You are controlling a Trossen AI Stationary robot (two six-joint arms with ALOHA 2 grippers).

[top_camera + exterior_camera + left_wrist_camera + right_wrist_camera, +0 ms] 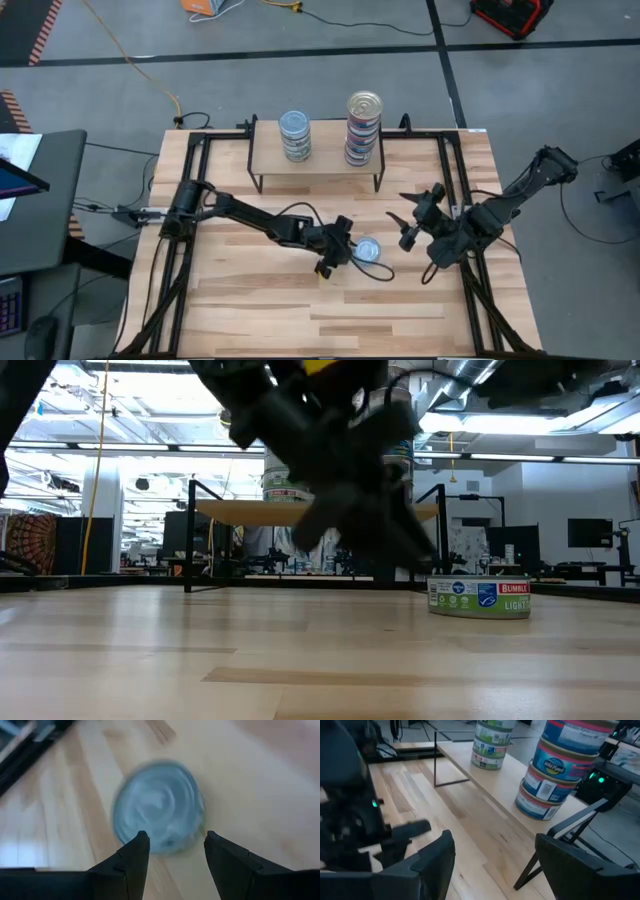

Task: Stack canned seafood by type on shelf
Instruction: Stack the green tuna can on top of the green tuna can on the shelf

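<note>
One bluish-topped tin (pixel 368 250) stands flat on the table; in the low view this tin (pixel 478 598) shows a green-and-blue label. My left gripper (pixel 346 252) is open right beside it, on the side toward the table's left edge. In the left wrist view the gripper (pixel 175 845) has its fingertips at the near edge of the tin (pixel 159 805). The shelf (pixel 325 165) stands on its thin black legs at the far side. It carries a bluish stack (pixel 295 135) and a taller silver-topped stack (pixel 363 128). My right gripper (pixel 402 210) waits open, right of centre.
Black frame rails (pixel 455 190) run along the table's left and right sides and along its far edge. In the right wrist view the shelf (pixel 505 785) and both stacks lie ahead of my right gripper (pixel 495 855). Bare wood lies toward the near edge (pixel 320 320).
</note>
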